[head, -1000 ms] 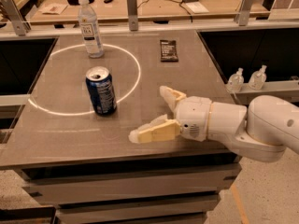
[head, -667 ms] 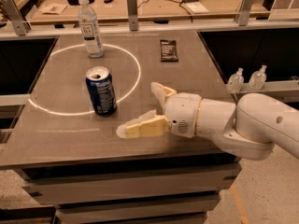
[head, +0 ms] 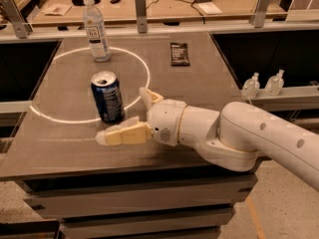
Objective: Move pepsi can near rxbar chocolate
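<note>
The gripper, open and empty, now sits further left than a moment ago, just beside the pepsi can towards the table's front-left, so a grasp looks imminent; the rxbar chocolate lies well apart near the far edge.

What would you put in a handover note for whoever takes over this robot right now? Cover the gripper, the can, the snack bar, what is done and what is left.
Gripper: open, low over the table, right beside the can, one finger in front of it, one to its right; nothing held.
Can: upright, near the front left of the table.
Snack bar: flat at the far side, well apart from the can.
Bottle: upright at the far left; leave it.
Done: approach to the can.
Left: grasp the can, carry it over and set it down next to the snack bar.
</note>
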### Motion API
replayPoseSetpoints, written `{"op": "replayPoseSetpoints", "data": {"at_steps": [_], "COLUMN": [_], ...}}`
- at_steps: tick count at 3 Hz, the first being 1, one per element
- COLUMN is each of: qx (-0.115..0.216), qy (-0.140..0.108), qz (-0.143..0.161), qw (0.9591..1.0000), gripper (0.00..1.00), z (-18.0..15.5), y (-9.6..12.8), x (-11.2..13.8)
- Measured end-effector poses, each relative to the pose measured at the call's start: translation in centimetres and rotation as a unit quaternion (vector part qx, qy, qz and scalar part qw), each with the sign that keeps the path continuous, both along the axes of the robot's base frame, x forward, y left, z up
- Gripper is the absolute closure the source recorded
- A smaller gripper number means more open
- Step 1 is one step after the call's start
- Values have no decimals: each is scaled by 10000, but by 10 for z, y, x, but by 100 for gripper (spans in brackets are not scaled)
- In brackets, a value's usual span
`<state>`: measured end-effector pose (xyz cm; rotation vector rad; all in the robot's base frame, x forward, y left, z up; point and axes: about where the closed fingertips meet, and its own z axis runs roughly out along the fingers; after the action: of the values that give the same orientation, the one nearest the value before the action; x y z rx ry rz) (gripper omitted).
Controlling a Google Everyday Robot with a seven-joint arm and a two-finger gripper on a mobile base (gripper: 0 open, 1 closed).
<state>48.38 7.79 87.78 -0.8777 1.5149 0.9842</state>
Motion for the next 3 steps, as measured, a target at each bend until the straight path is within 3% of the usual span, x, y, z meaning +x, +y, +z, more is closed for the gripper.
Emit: {"op": "replayPoseSetpoints", "data": {"at_steps": [3], "qx": [-33], "qy": [-519], "qz": [-150], "qw": [9985], "gripper": [0], "z": [7], "y": [44], "x": [37]}}
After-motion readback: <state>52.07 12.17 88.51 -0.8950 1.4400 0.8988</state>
